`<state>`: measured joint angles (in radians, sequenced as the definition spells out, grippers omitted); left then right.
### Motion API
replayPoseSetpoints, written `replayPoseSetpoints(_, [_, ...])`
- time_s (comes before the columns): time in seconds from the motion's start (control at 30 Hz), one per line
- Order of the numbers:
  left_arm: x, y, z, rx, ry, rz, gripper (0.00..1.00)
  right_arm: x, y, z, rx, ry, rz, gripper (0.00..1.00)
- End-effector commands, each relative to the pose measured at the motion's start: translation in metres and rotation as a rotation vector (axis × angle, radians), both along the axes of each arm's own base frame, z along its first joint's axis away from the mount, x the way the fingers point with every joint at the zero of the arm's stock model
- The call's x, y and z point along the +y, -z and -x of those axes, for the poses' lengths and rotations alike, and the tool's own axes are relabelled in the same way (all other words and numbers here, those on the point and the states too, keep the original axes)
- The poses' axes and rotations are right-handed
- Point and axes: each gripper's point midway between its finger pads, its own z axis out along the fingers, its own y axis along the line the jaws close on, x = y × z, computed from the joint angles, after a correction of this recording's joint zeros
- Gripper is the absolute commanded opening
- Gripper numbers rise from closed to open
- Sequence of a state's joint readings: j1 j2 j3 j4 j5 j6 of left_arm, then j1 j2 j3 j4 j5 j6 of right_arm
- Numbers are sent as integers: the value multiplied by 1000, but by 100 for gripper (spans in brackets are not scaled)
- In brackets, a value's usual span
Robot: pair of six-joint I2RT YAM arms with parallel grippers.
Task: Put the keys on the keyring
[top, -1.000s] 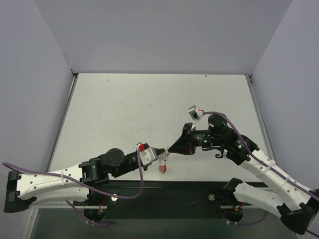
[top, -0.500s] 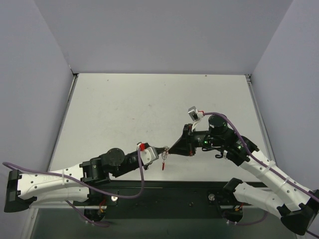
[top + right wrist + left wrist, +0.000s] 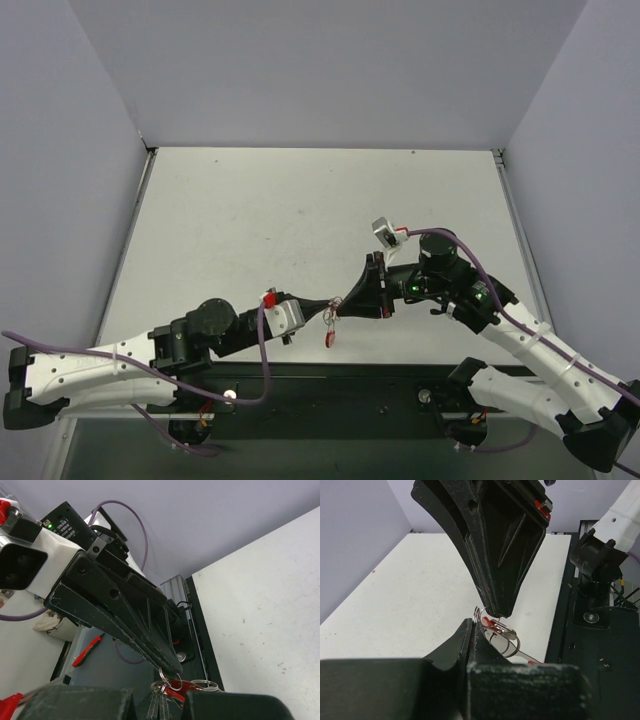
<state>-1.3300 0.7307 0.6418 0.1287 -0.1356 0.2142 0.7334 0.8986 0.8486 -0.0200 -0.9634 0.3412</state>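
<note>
keys: tiny red tag with a pale centre (image 3: 327,338), dangling just below both tool tips and off the counter. It looks hooked to the bunch, but the join is too small to tell.
keyring: red curved clip (image 3: 492,625) plus wire rings (image 3: 506,642), up in the air right between the two tool tips.
left tool: (image 3: 472,629) fingers pressed together, tip pinching the keyring at what looks like a small wire ring.
right tool: (image 3: 497,614) fingers pressed together, tip coming in from the side onto the red clip and touching it. Seems to be pinching the clip.
tool spacing: tips almost meet, bunch sandwiched between them.
counter: (image 3: 250,230) white, beneath both tools; bunch not resting on it.
handling, keys: judged very light, stiff, and small enough to swing or slip. Take it by the flat faces, away from its hole.
handling, keyring: judged light. The wire is springy and slick, and the rings slide over each other. The clip body is stiff and is the best hold; rings pivot if held alone.
step: judged to be fine alignment, feeding the tag onto a ring.
risk: tag swings, ring twists out of the pinch, bunch drops to the counter.
</note>
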Motion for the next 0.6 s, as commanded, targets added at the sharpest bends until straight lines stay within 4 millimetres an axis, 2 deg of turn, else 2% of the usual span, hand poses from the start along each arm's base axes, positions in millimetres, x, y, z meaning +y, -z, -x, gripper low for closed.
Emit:
replayPoseSetpoints(0.0, [7,-33,8,-30,31,97,0,3,-15,3,-85,-69,-65,0])
replayPoseSetpoints(0.23, [24,-43,19,-55,69,145,0,-2,-22,7,-101,-112,-89,0])
replayPoseSetpoints(0.4, [19,-43,41,-93,202,108,0,-4,-32,18,-119,-200,-121,0])
replayPoseSetpoints(0.43, [16,-33,43,-81,221,61,0,-3,-34,19,-122,-217,-125,0])
replayPoseSetpoints(0.5, [13,-37,45,-82,237,37,0,-4,-40,23,-129,-251,-139,0])
replayPoseSetpoints(0.53, [10,-26,45,-64,240,-10,0,-4,-40,24,-127,-264,-141,0])
replayPoseSetpoints(0.57, [9,-25,43,-62,236,-19,0,-4,-42,25,-124,-273,-144,0])
